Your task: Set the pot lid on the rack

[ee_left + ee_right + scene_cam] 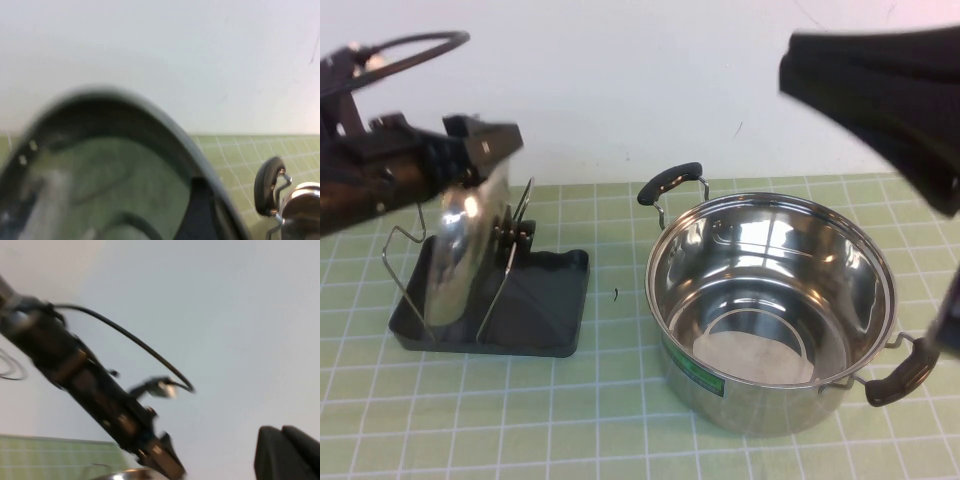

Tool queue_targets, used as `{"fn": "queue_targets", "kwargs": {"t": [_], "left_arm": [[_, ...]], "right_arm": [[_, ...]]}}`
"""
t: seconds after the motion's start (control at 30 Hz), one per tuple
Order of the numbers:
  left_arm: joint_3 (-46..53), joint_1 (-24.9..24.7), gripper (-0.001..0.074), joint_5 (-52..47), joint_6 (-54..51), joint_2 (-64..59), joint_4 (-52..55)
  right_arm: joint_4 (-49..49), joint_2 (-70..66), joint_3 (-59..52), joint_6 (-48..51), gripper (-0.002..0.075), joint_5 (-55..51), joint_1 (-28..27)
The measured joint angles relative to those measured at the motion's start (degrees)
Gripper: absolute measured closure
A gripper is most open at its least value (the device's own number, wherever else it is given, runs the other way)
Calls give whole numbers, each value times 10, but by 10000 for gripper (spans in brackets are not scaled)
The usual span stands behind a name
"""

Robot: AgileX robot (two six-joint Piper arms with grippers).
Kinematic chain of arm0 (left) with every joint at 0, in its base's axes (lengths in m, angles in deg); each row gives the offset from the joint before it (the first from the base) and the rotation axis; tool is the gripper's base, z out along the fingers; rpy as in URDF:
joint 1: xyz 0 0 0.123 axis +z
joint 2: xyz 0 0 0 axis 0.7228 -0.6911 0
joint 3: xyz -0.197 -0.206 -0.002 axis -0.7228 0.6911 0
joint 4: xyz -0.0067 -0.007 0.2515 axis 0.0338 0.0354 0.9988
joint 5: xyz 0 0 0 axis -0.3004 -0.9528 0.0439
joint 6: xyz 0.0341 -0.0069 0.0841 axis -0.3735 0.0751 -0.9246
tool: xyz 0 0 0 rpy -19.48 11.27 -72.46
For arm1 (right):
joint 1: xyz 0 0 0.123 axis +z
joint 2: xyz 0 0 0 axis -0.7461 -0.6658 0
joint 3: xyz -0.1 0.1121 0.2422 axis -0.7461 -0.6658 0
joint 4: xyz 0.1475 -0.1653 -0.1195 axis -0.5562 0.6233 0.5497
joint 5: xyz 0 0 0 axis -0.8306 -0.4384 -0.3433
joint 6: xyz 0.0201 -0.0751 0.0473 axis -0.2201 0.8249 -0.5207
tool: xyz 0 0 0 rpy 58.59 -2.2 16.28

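Note:
The shiny steel pot lid (465, 245) stands on its edge in the dark grey rack (545, 305), between the wire uprights, with its black knob (515, 232) facing the pot. My left gripper (480, 150) is at the lid's top rim. In the left wrist view the lid (100, 165) fills the near field as a blurred curved rim. My right gripper (282, 435) is shut and empty, raised high at the right, pointing at the wall. The right arm (890, 90) shows as a large black shape at the upper right of the high view.
An open steel pot (770, 300) with two black handles stands right of the rack; one handle (265, 192) shows in the left wrist view. The table has a green gridded mat (620, 420). A white wall is behind.

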Motion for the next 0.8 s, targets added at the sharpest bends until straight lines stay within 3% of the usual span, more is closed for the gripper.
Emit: {"fn": "queue_targets", "kwargs": {"t": [0.27, 0.33, 0.53, 0.67, 0.8], "left_arm": [[-56, 0, 332, 58, -100, 73, 0], [-70, 0, 391, 93, -119, 90, 0], [-95, 0, 662, 221, -149, 145, 67], [-95, 0, 720, 273, -151, 178, 94], [-95, 0, 731, 279, -151, 214, 98]], "right_arm": [[-2, 0, 0, 80, 726, 116, 0], [-3, 0, 0, 105, 726, 136, 0], [-24, 0, 0, 193, 726, 170, 0], [-108, 0, 0, 248, 726, 147, 0], [-161, -3, 0, 269, 727, 45, 0]]}}
